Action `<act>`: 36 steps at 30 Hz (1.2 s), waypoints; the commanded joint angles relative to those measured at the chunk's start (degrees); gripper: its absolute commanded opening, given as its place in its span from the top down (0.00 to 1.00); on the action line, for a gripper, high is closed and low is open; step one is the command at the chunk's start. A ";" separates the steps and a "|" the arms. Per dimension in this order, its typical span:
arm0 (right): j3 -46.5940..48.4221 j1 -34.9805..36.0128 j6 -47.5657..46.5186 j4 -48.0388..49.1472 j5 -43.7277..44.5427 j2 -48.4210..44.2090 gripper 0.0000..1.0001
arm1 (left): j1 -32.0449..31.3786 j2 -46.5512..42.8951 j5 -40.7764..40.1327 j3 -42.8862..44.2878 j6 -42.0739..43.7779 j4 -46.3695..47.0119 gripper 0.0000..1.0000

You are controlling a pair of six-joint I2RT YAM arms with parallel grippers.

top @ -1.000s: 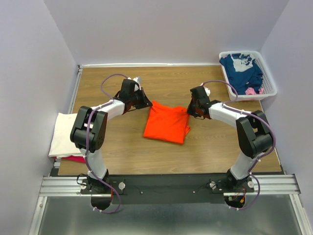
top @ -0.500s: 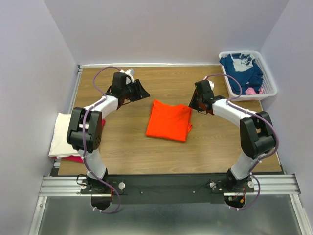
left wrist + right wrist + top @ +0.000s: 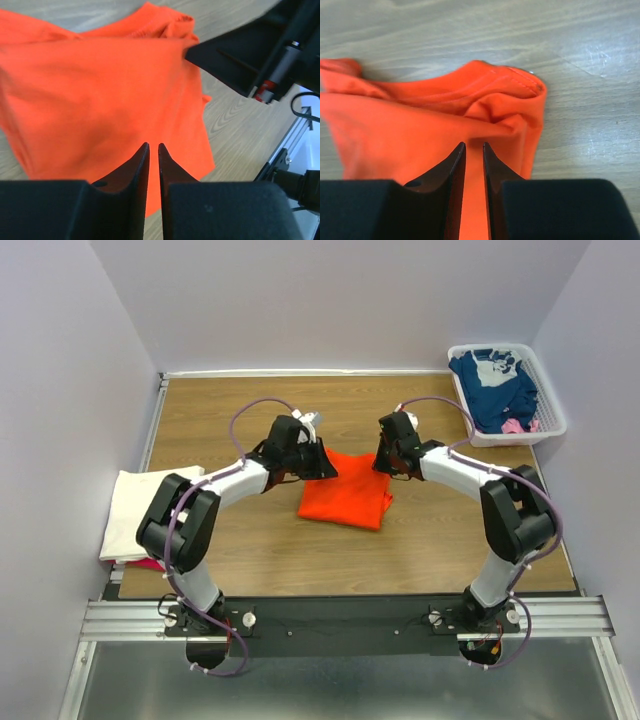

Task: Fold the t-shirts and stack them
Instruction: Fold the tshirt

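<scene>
Both arms are swinging back over the folded orange t-shirt (image 3: 345, 500), left end effector (image 3: 153, 146) and right end effector (image 3: 474, 145) hovering slightly apart, probably beginning another fold

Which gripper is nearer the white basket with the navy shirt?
Right. The right gripper hovers over the far right corner of the orange t-shirt, on the side toward the basket; the left gripper hovers over the far left corner, farther from it.
</scene>
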 commanded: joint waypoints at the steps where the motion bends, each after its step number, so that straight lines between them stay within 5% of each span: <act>1: 1.29 -0.28 1.13 -1.38 2.77 4.13 0.73 | -2.32 2.80 -5.12 -1.30 -0.41 0.49 0.81; 20: 9.03 -0.28 -4.85 -1.38 2.17 13.46 0.72 | -7.52 -0.17 -11.54 -12.38 -8.67 7.26 0.84; 28: 12.11 0.16 -8.72 -3.66 -0.30 9.42 0.58 | -2.77 -8.44 -13.82 -11.24 -7.88 5.24 0.61; 36: 8.16 4.71 -8.63 -6.21 -0.03 2.12 0.57 | 1.71 -2.82 -11.19 -6.59 -4.81 5.24 0.60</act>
